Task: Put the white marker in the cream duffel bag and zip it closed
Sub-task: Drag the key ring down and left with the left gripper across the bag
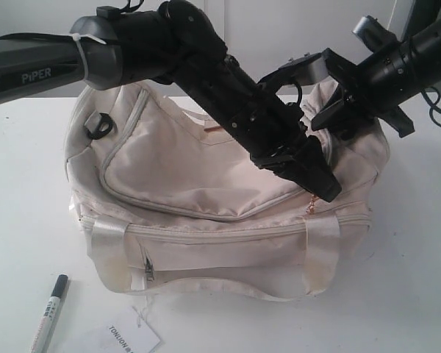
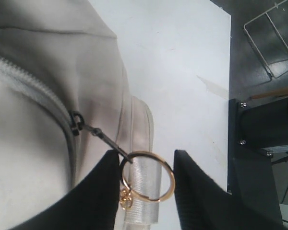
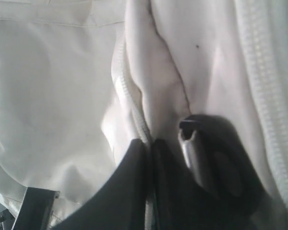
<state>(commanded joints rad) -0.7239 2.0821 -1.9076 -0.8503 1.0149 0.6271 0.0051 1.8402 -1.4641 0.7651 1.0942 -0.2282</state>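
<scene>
The cream duffel bag stands mid-table with its curved top zip run shut. Outside it, the white marker with a dark cap lies on the table at the front left. My left gripper reaches across to the bag's right end. Its jaws are open on either side of the gold ring pull, which hangs on a dark link over a shiny strap. My right gripper is at the bag's back right end, shut on a fold of bag fabric.
A white printed paper tag lies in front of the bag. A black end ring sits at the bag's left end. Beyond the white table's edge are a wire rack and a black base.
</scene>
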